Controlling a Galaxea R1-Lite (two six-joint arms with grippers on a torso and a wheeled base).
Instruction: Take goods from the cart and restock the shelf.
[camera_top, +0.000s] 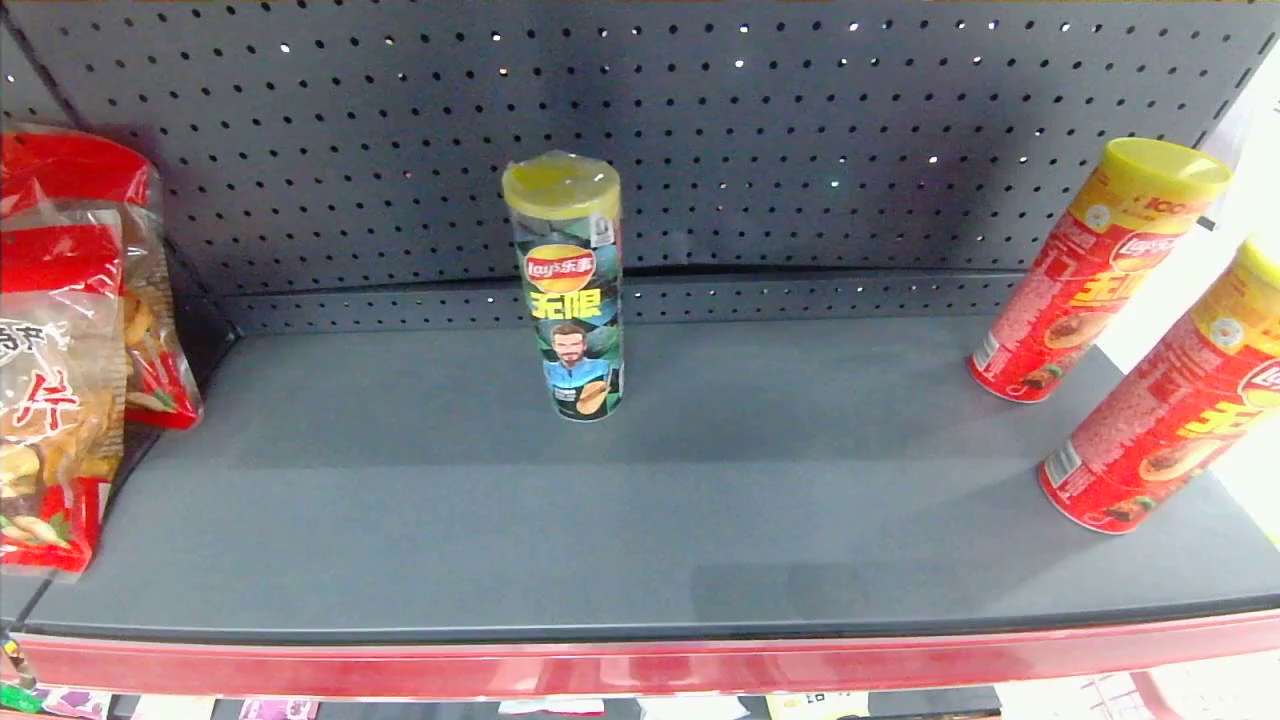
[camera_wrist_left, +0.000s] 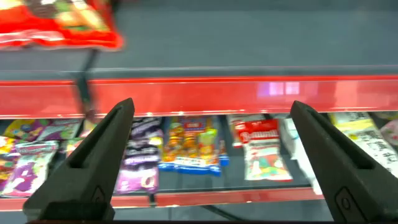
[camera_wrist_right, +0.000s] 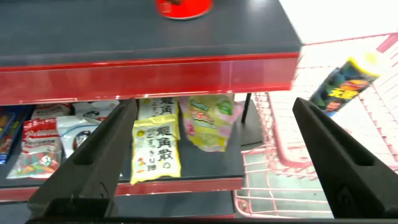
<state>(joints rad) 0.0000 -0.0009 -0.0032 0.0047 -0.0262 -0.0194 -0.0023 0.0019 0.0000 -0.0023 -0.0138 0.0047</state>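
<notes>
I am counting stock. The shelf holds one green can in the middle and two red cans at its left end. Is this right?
Not quite. The two red cans stand at the right end of the shelf, not the left, as the head view shows. The green can is in the middle.

The green chip can (camera_top: 572, 300) has a yellow lid and a label in blue, yellow and red. The shelf (camera_top: 400, 480) under it is dark grey with a glossy red front edge. The back panel (camera_top: 800, 130) behind it is dark grey, dotted with holes. Right of it, a red can (camera_top: 1090, 270) and a second red can (camera_top: 1170, 400) have yellow lids. Left of it, the snack bags (camera_top: 60, 350) are red and clear.
</notes>
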